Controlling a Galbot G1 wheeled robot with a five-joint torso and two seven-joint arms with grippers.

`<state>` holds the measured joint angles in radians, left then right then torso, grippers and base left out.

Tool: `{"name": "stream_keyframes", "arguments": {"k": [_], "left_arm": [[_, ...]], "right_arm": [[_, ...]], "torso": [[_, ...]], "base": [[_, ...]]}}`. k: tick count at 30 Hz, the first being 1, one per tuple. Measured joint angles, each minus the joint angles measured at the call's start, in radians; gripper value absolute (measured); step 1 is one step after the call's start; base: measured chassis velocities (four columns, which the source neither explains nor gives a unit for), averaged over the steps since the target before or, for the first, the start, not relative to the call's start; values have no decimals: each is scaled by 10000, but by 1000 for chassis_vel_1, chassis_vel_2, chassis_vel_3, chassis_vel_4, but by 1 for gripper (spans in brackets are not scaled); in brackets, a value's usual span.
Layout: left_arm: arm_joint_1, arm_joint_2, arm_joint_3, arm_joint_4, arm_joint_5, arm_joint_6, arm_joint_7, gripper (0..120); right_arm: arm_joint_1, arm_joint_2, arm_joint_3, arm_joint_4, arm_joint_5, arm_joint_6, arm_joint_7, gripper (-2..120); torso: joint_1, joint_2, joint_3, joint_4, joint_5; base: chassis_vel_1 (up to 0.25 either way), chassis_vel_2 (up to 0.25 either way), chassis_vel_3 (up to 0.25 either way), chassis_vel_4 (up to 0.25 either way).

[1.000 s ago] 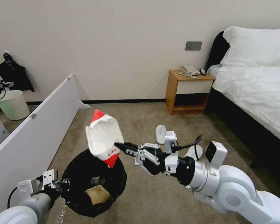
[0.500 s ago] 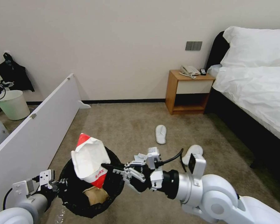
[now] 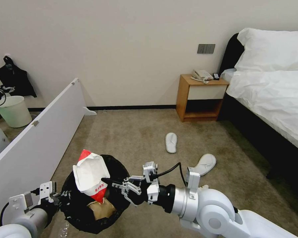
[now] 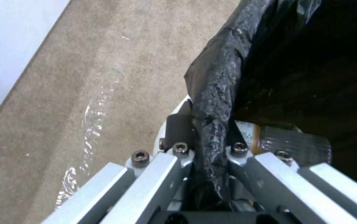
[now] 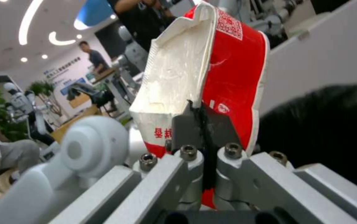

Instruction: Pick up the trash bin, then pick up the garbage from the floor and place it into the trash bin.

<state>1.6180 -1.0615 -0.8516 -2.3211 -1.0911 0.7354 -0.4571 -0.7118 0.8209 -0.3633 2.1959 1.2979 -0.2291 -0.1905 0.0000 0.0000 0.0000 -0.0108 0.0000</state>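
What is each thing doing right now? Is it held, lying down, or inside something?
Trash bin: rim pinched by the left gripper.
Red-and-white wrapper: held over the bin by the right gripper.
Cardboard scrap: inside the bin.
Two slippers: lying on the carpet.

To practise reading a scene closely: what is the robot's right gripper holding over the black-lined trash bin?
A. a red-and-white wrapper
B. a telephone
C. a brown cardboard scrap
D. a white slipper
A: the right gripper has its fingers shut on the red-and-white wrapper above the trash bin.
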Motion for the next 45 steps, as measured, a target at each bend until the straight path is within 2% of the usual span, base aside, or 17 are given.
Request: {"name": "stream_keyframes", "arguments": {"k": [22,45], "left_arm": [[80,-81,-109,-259,-69,0,-45,2],[130,-98,-125,-341,-147,0,-39,2]], "right_arm": [[-449,-73,-221,-301,-164,-398,326,0],[-358,324,-354,-944,-150,-520,668,0]], "torso": [[0,0,-1,-1,0],[0,0,-1,0,0]], "base": [[0,0,0,0],[0,0,0,0]]}}
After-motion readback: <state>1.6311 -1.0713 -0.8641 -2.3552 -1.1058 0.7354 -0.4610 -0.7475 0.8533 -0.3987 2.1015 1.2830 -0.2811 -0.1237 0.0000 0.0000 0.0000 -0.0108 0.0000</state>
